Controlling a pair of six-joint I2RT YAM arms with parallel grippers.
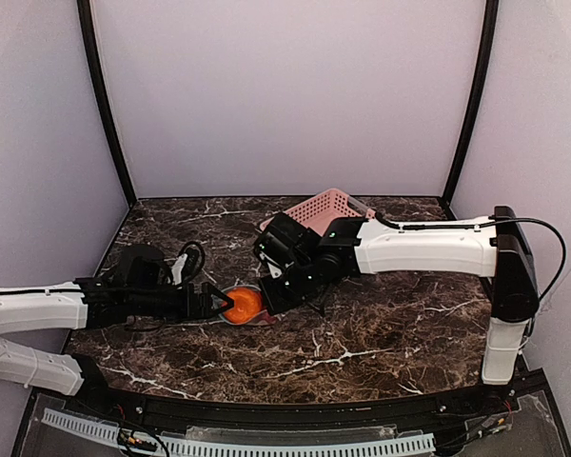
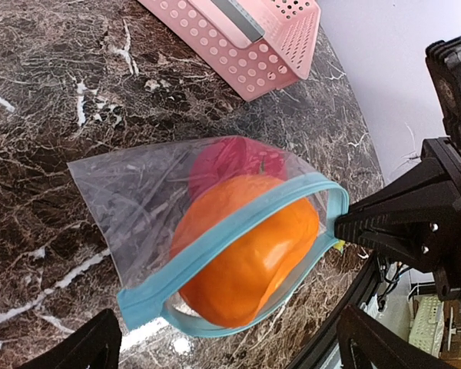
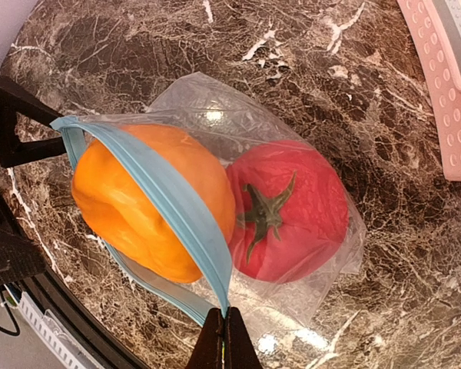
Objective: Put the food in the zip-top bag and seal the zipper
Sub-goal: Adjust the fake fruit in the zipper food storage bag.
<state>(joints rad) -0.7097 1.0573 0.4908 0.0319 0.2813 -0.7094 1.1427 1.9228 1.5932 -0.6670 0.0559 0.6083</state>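
The zip-top bag (image 2: 131, 192) lies on the dark marble table with its mouth spread wide. The orange food (image 2: 253, 254) sits in that mouth, half out of it, and one side of the teal zipper (image 2: 215, 246) crosses over its top. Behind it, deep in the bag, lies the red food (image 3: 288, 211), a tomato with a green stem. My right gripper (image 3: 225, 342) is shut on one end of the zipper strip. My left gripper (image 2: 230, 350) stands open just left of the orange food, a finger on each side, touching nothing.
A pink slotted basket (image 1: 319, 208) stands upright at the back of the table, just behind the right arm. Purple walls close in the back and both sides. The black front rail (image 3: 69, 323) runs in front of the bag.
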